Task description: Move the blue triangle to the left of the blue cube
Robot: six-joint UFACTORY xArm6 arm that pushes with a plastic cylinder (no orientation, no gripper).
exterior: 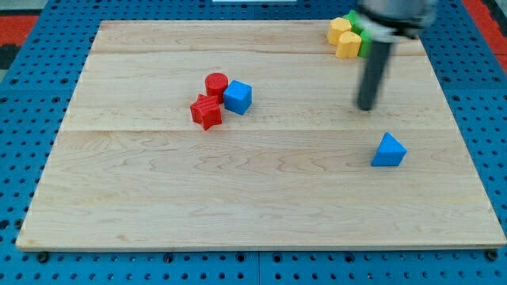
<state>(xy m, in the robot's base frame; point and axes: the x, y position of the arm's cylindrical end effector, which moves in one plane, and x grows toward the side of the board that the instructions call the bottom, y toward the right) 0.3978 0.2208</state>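
A: Nearest first. What's lowest in the frame?

B: The blue triangle (388,151), lower right of the wooden surface (238,198). Apex points toward the frame's top, wide base toward the bottom edge. No clear long axis, it's squat.

A: My tip?

B: My tip (365,107) sits just above and slightly left of the blue triangle, apart from it, not touching. The rod runs up to the frame's top right, blurred there.

A: Jaws?

B: This rig has no jaws, only the rod, so nothing is open, closed or held.

A: Middle of the frame?

B: Left of centre, a cluster: the blue cube (238,96) on its right side, the red star-like block (206,112) lower left of it, the red cylinder (216,83) just up-left. All three touching or nearly so. The cube is well apart from the triangle.

A: Farthest?

B: Top right: yellow blocks (343,36) bunched together, a green block (360,24) partly hidden behind the rod; shapes unclear.
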